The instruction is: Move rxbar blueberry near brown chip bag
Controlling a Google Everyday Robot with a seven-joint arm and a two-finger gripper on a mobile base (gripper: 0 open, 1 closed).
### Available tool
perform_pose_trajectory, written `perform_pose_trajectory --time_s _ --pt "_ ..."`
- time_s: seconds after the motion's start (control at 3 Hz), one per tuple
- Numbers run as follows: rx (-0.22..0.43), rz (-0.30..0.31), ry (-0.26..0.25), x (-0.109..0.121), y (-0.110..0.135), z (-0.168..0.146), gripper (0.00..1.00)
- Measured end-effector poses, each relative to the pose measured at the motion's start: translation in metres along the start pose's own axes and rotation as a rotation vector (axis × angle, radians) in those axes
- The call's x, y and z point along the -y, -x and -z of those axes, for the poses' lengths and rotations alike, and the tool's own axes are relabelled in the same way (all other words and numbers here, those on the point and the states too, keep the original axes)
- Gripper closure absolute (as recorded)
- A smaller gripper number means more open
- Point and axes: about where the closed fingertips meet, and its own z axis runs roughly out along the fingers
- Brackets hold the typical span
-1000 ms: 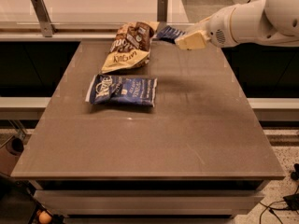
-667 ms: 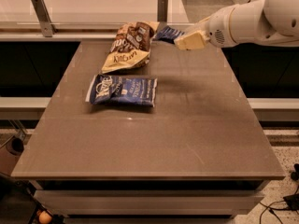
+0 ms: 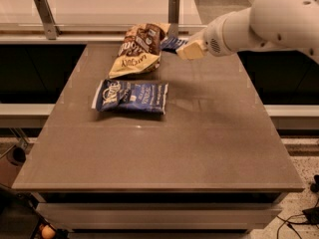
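The brown chip bag (image 3: pixel 136 50), dark brown at its far half and cream-yellow at its near half, lies at the far middle of the table. The rxbar blueberry (image 3: pixel 173 44), a small dark-blue wrapper, is just right of the bag's far end, close to it. My gripper (image 3: pixel 185 48) reaches in from the right on a white arm and is at the bar's right end, holding it well above the tabletop. The gripper's cream fingers (image 3: pixel 191 50) cover part of the bar.
A blue-and-white chip bag (image 3: pixel 131 96) lies left of the table's (image 3: pixel 199 133) middle, nearer than the brown bag. A rail with two metal posts (image 3: pixel 173 9) runs behind the far edge. The white arm (image 3: pixel 259 21) spans the far right corner.
The gripper and the bar have shifted slightly left, toward the brown chip bag. The two bags have not moved.
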Motion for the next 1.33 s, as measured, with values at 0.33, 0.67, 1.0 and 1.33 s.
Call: perform_pose_trajectory --time_s 0.33,0.67,1.0,1.33 --pt "-0.033 -0.016 -0.001 0.002 -0.005 -0.031 1.0" --pt "-0.051 -0.045 0.001 0.022 -0.009 -0.061 1.0" --pt "-0.055 -0.088 0.008 0.044 -0.013 -0.081 1.0" --pt "-0.06 -0.138 0.005 0.063 -0.022 -0.093 1.0"
